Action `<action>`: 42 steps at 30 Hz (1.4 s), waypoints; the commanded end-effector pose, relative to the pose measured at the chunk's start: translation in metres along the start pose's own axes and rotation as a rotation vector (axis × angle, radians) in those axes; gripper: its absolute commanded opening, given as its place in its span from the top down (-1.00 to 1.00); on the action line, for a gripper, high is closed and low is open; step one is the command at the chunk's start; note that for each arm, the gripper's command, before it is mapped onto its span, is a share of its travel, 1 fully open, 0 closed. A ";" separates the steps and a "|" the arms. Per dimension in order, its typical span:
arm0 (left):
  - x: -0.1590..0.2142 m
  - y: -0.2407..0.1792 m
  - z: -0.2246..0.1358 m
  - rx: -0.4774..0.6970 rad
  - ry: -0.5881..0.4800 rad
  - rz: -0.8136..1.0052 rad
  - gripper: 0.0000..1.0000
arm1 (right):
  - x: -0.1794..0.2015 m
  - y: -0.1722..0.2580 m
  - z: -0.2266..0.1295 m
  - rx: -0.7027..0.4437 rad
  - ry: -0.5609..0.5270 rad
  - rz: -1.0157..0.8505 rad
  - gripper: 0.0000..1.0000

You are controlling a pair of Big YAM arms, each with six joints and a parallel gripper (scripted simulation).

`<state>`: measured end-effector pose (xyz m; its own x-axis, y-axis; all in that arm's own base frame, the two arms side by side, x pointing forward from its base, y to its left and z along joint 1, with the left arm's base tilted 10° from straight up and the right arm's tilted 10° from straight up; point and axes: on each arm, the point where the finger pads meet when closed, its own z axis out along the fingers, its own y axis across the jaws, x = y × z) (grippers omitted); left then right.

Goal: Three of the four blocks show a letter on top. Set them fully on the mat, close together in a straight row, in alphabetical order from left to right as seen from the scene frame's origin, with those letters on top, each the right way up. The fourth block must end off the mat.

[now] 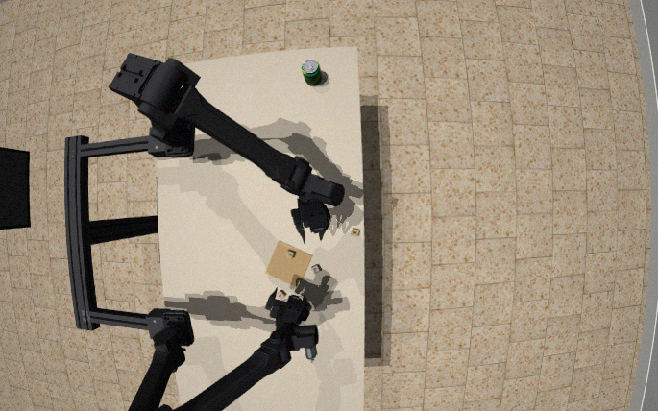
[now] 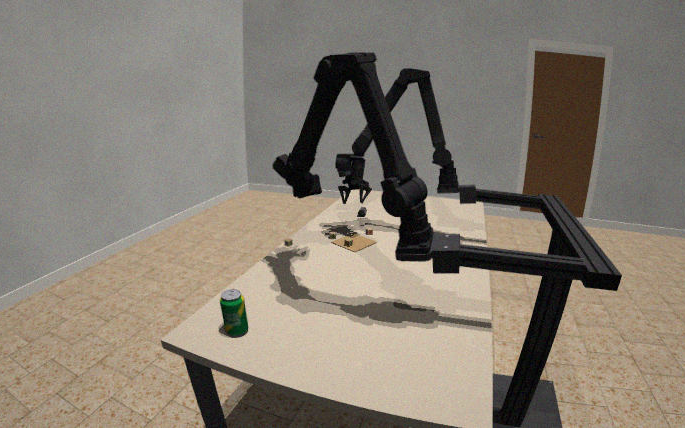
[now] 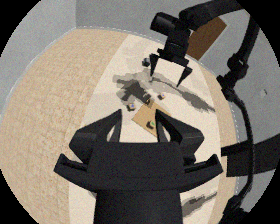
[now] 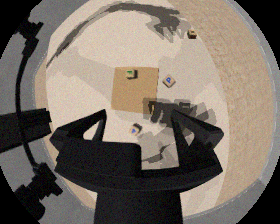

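Observation:
A block with a green letter sits on the tan mat. A blue-lettered block lies just off one mat edge. Another blue-lettered block lies off the adjacent edge. A fourth block lies near the table edge, its mark unclear. My left gripper is half open, empty, short of the mat. My right gripper is wide open, empty, above the table.
A green can stands at the table's far end on the left arm's side. A small dark grey object lies beyond the right gripper. Arm shadows cover one mat corner.

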<state>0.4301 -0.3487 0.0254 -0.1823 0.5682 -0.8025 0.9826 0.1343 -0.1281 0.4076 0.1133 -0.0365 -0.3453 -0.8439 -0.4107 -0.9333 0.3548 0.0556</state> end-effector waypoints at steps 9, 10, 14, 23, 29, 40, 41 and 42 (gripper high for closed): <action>-0.014 0.042 0.089 -0.172 0.110 -0.554 0.01 | 0.012 -0.015 -0.068 0.061 -0.275 -0.069 -1.00; -0.012 0.043 0.094 -0.184 0.121 -0.587 0.01 | 0.013 -0.015 -0.072 0.067 -0.293 -0.071 -1.00; -0.009 0.045 0.104 -0.211 0.147 -0.678 0.01 | 0.017 -0.016 -0.082 0.082 -0.330 -0.081 -1.00; 0.012 0.048 0.145 -0.361 0.263 -0.968 0.01 | 0.030 -0.016 -0.124 0.160 -0.495 -0.109 -1.00; 0.022 0.046 0.160 -0.438 0.307 -1.088 0.01 | 0.036 -0.015 -0.141 0.199 -0.557 -0.123 -1.00; 0.058 0.034 0.199 -0.745 0.406 -1.412 0.01 | 0.039 -0.020 -0.166 0.262 -0.651 -0.118 -1.00; 0.060 0.033 0.202 -0.775 0.410 -1.435 0.01 | 0.039 -0.020 -0.167 0.263 -0.652 -0.119 -1.00; 0.063 0.031 0.204 -0.806 0.413 -1.457 0.01 | 0.039 -0.020 -0.167 0.263 -0.653 -0.119 -1.00</action>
<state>0.4652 -0.4403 -0.1373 -0.9863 -0.0343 -0.1611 0.0043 0.9723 -0.2335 0.3906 0.0095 0.0820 -0.0980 -0.4945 -0.8637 -0.8882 0.4349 -0.1483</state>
